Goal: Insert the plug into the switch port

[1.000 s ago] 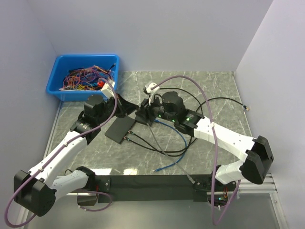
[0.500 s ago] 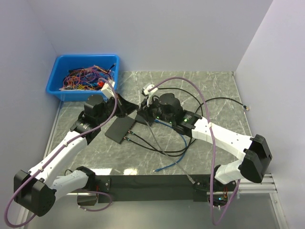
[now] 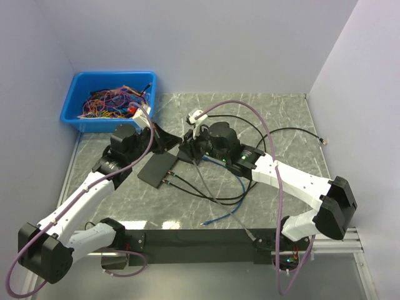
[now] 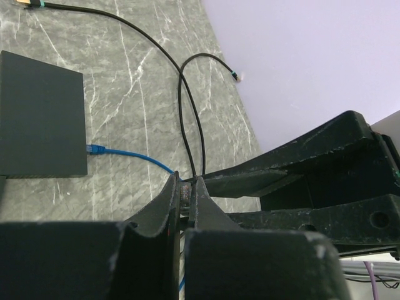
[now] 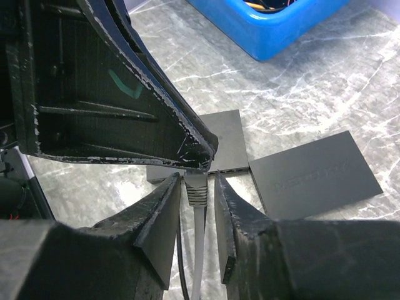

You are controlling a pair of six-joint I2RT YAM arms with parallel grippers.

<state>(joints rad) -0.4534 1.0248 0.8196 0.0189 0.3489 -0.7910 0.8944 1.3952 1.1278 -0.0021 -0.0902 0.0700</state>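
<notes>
The plug is the end of a grey cable with a ribbed boot point(image 5: 197, 190). My left gripper point(image 4: 183, 195) is shut on the plug's head, and its black finger point(image 5: 125, 94) covers that head in the right wrist view. My right gripper point(image 5: 197, 194) is open, with one jaw on each side of the boot and a gap on both sides. In the top view the two grippers point(image 3: 177, 142) point(image 3: 190, 150) meet tip to tip above the table's middle. A dark flat switch point(image 5: 226, 147) lies just beyond the plug; its ports are hidden.
A second dark box point(image 5: 312, 175) lies to the right of the first, and the top view shows one point(image 3: 157, 169) with black cables point(image 3: 206, 190) running from it. A blue cable point(image 4: 125, 156) enters a box point(image 4: 40, 115). A blue bin point(image 3: 78, 115) of wires stands back left.
My right gripper has shifted a little left, closer to the left gripper's tip. The left arm and the switch boxes have not moved.
</notes>
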